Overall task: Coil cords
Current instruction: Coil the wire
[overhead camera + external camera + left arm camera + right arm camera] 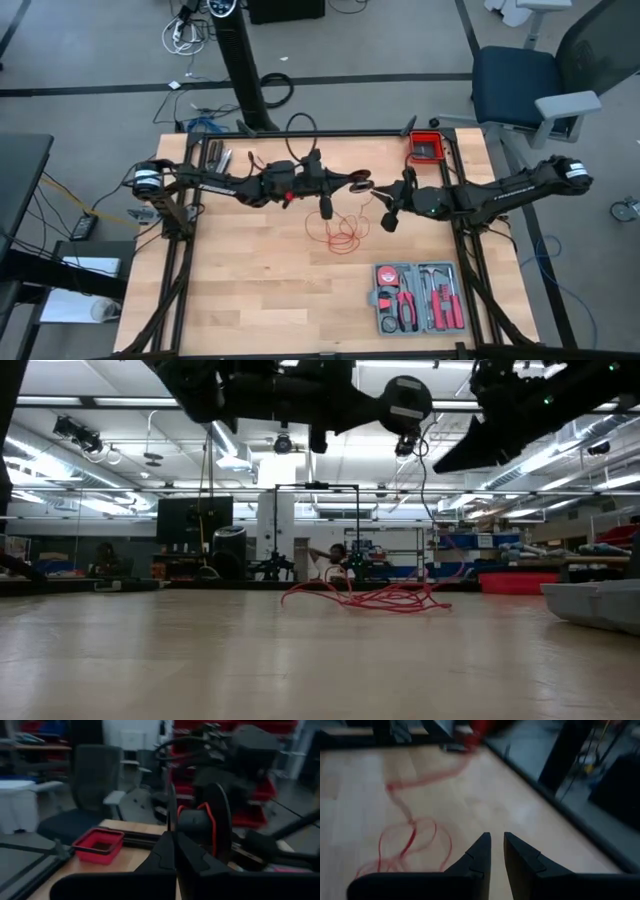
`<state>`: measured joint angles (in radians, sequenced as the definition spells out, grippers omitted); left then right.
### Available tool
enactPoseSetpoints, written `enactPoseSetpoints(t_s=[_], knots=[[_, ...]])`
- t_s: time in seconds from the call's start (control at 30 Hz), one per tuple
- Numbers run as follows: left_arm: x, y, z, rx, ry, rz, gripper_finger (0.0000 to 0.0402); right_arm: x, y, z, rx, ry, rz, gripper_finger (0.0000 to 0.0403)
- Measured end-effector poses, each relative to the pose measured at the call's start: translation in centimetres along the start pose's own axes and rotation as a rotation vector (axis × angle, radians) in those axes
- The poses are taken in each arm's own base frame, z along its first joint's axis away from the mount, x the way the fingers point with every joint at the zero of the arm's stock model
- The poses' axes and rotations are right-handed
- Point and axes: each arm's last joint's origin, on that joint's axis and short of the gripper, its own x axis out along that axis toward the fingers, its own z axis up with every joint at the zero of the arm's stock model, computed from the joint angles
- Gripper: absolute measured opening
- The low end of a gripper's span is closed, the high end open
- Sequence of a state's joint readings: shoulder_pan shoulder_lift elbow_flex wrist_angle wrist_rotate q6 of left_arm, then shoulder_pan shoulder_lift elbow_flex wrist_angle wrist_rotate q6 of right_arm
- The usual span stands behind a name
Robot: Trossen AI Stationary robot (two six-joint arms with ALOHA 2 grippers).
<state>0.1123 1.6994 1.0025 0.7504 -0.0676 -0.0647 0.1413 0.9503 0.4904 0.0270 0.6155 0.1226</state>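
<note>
Dark fingers of the left gripper [172,837] fill the near part of the left wrist view. They are pressed shut on the thin rim of a black spool [200,822]. Some red shows wound around the spool's middle.

From above, the left gripper [345,182] and its spool [361,183] hang in the air just behind the red cord [343,235]. The cord lies in a small loose pile of loops near the middle of the wooden table [250,280]. One thin strand goes up from the pile toward the spool. In the low view the pile [380,598] rests flat on the wood, and the spool [405,405] hangs high above it.

On the right side of the cord pile, near it and up off the table, is the right gripper [386,224]. In its own wrist view its two fingers [497,840] stand a little apart. Bare wood shows through the gap, and I can see nothing held between them. The cord loops [410,840] lie on the table ahead of those fingers.

Well in front of the cord pile and off to its right sits a grey tool case [417,297], lying open with red-handled tools inside. Behind the pile and to the right, at the table's far corner, sits a small red bin [426,148].
</note>
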Motion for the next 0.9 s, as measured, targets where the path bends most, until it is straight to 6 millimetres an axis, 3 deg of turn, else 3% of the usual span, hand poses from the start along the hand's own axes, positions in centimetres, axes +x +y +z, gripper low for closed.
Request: enactPoseSetpoints(t_s=[0.3, 0.53, 0.9], knots=[[-0.8, 0.4, -0.9, -0.05, -0.045, 0.09, 0.0, 0.8, 1.3, -0.1, -0.059, -0.028, 0.017, 0.005], [-0.8, 0.3, -0.5, -0.083, -0.08, 0.057, 0.0, 0.8, 1.5, -0.1, 0.081, -0.024, 0.052, 0.0048], [-0.8, 0.2, -0.5, -0.093, -0.086, 0.032, 0.0, 0.7, 2.2, -0.1, 0.065, -0.039, 0.079, 0.0048]])
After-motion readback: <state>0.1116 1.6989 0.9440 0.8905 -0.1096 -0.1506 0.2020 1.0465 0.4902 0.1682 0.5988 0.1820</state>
